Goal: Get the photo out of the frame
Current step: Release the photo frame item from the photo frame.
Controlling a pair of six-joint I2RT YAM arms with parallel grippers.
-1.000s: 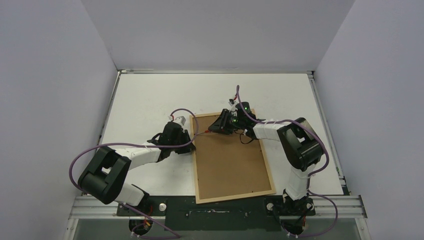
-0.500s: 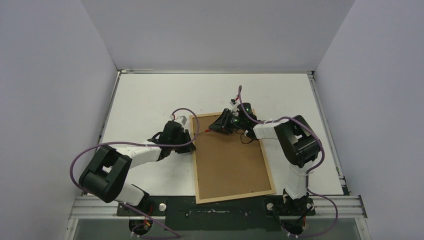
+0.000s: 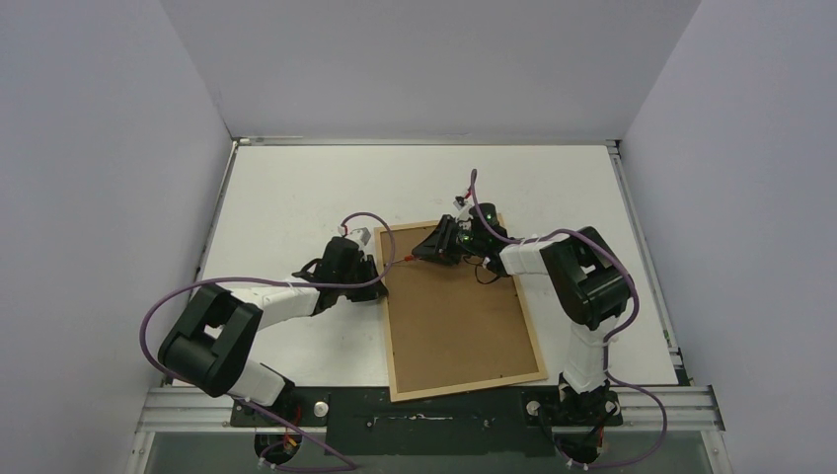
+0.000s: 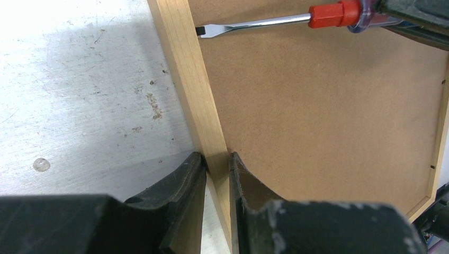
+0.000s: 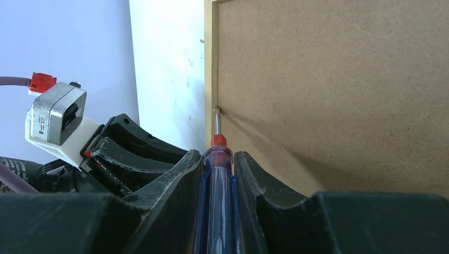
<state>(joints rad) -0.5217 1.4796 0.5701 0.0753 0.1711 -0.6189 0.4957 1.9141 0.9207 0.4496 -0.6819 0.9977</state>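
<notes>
Wooden frame (image 4: 192,79) is lying back-up; the left gripper (image 4: 216,157) is pinching its nine-o'clock rail, and the right gripper (image 5: 218,154) is clamping a screwdriver (image 5: 217,201) whose tip is touching that rail.

White-shelled arms (image 3: 281,296) with black joints (image 3: 207,341), purple cables (image 3: 148,321) and black end effectors (image 4: 214,159).

You will find no legible text or numbers in any view. Marks on the white camera housing (image 5: 55,123) are unreadable.
</notes>
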